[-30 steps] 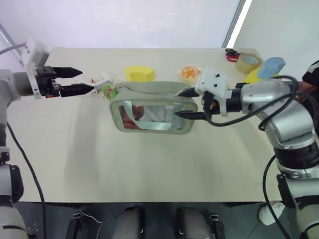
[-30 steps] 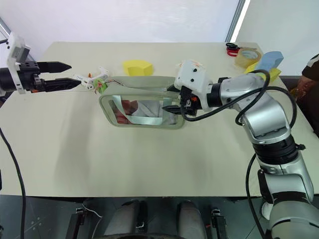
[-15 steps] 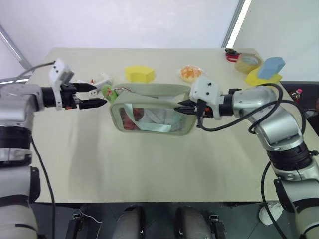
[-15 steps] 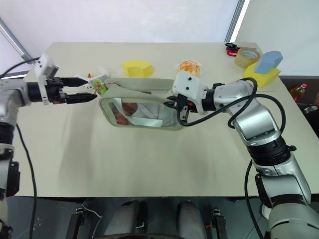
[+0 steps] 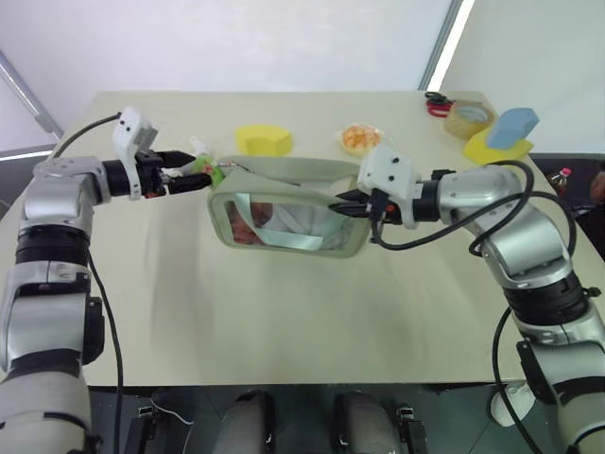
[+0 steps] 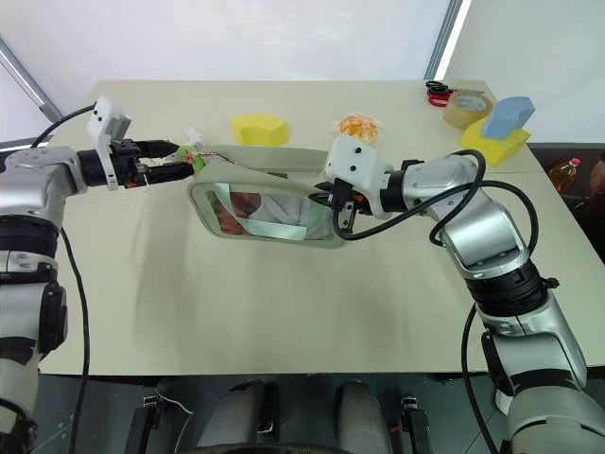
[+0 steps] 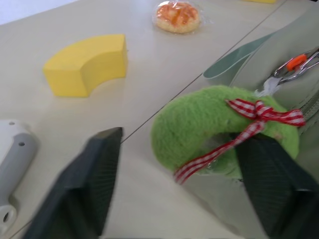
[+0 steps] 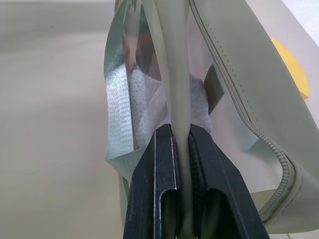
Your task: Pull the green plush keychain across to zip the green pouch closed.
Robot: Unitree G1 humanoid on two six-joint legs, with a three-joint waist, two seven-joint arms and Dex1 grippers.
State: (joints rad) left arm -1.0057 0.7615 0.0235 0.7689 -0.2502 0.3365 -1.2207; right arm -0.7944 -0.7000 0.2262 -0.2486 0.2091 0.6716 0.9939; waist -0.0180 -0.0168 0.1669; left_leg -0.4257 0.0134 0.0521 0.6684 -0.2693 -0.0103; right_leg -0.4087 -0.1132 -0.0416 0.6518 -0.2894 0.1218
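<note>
The green pouch [image 5: 284,171] lies in the middle of the table, its clear window facing me. The green plush keychain [image 7: 214,124], a fuzzy ring with a red-checked ribbon, hangs at the pouch's left top corner. My left gripper [image 5: 194,179] reaches in from the left. It is open, one finger [image 7: 84,184] on each side of the keychain, with a gap showing on one side. My right gripper [image 8: 180,130] is shut on the pouch's fabric edge at its right end [image 5: 348,202].
A yellow sponge wedge [image 5: 265,140] and an orange wrapped snack [image 5: 359,138] lie behind the pouch. A small white object [image 5: 198,146] sits by the keychain. Tape roll [image 5: 471,118], red scissors [image 5: 437,104] and blue and yellow sponges [image 5: 510,132] fill the far right corner.
My left gripper has moved right and down to the keychain and narrowed around it. My right gripper closed on the pouch's right end and has held still since.
</note>
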